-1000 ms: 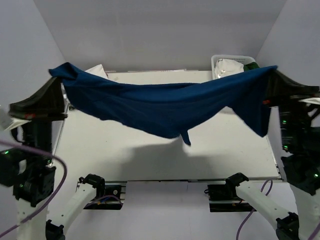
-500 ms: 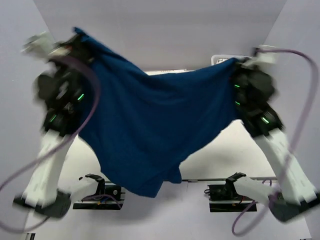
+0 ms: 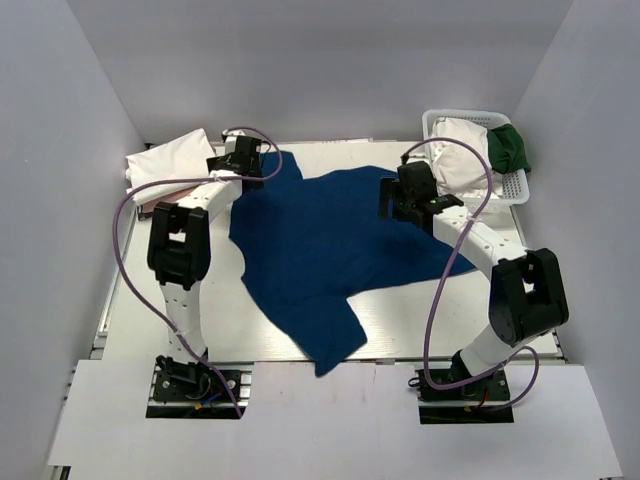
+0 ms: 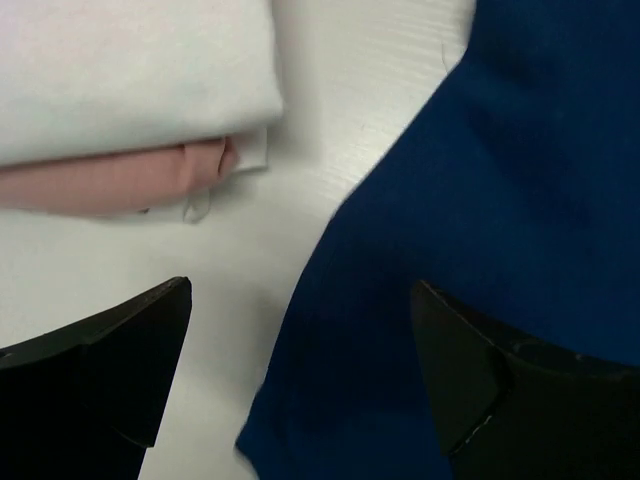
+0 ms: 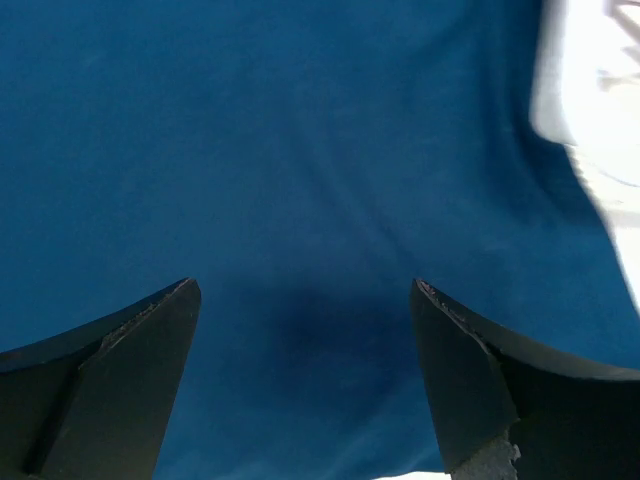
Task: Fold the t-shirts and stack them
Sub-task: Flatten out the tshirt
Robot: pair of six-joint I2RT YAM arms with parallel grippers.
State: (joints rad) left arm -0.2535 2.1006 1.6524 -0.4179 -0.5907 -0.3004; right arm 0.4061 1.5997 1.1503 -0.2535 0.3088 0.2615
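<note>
Gaping over the blue t-shirt [image 3: 320, 240], left end effector [image 4: 300, 290] and right end effector [image 5: 305, 290], seemingly empty

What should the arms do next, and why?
Probably bring the left gripper back to the shirt's near tail and pull it straight. Both it and the right gripper hang open over the far edge, and the shirt lies skewed, its tail reaching the table's near edge.

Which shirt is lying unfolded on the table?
The blue t-shirt, spread across the middle. The white shirt and pink shirt sit folded far-left; the green shirt is in the basket.
</note>
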